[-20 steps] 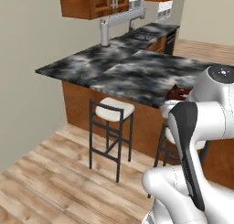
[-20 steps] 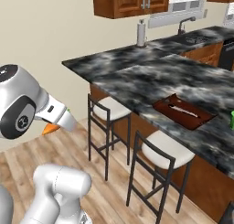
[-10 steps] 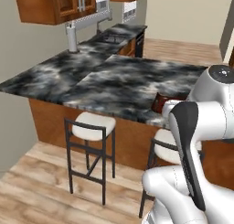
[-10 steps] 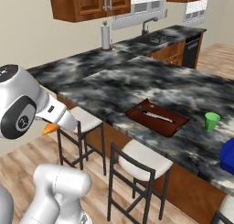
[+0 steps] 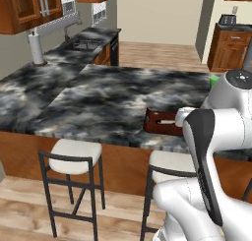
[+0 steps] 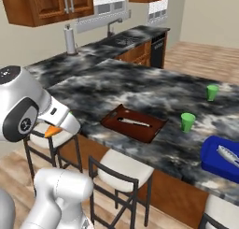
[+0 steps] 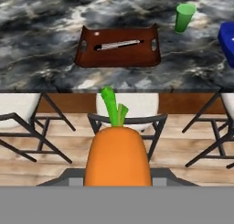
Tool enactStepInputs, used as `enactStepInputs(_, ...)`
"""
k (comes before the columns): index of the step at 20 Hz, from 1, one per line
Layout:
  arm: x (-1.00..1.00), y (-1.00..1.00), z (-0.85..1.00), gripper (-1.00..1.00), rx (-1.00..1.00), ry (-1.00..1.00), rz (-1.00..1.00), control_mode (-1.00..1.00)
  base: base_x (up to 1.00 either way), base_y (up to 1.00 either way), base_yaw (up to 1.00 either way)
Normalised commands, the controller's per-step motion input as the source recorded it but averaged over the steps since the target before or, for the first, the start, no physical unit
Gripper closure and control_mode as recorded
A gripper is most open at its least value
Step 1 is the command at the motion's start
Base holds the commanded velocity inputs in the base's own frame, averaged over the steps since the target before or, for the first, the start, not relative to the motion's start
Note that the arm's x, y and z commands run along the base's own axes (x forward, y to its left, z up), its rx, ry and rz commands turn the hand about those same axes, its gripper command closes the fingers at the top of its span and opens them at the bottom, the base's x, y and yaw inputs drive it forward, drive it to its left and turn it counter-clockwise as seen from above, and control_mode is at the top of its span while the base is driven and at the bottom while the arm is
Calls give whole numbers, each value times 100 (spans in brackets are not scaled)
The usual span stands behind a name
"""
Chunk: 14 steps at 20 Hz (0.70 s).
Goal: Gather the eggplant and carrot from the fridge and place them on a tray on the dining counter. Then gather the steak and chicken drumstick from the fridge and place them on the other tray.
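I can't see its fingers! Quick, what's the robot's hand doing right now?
End effector: closed, holding the carrot, green tip pointing toward the brown wooden tray on the dining counter.

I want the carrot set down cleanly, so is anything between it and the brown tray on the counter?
Partly. The carrot in the gripper sits at about counter height, with the counter edge between it and the tray. A utensil lies inside the tray.
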Motion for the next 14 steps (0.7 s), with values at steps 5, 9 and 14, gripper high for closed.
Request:
enactStepInputs(5, 0, 0, 0, 100, 0, 0, 0, 100, 59, 1, -36)
enactStepInputs(9, 0, 0, 0, 100, 0, 0, 0, 100, 70, 5, -34)
enactStepInputs(14, 74, 7, 0, 100, 0, 1, -21, -100, 16, 1, -6)
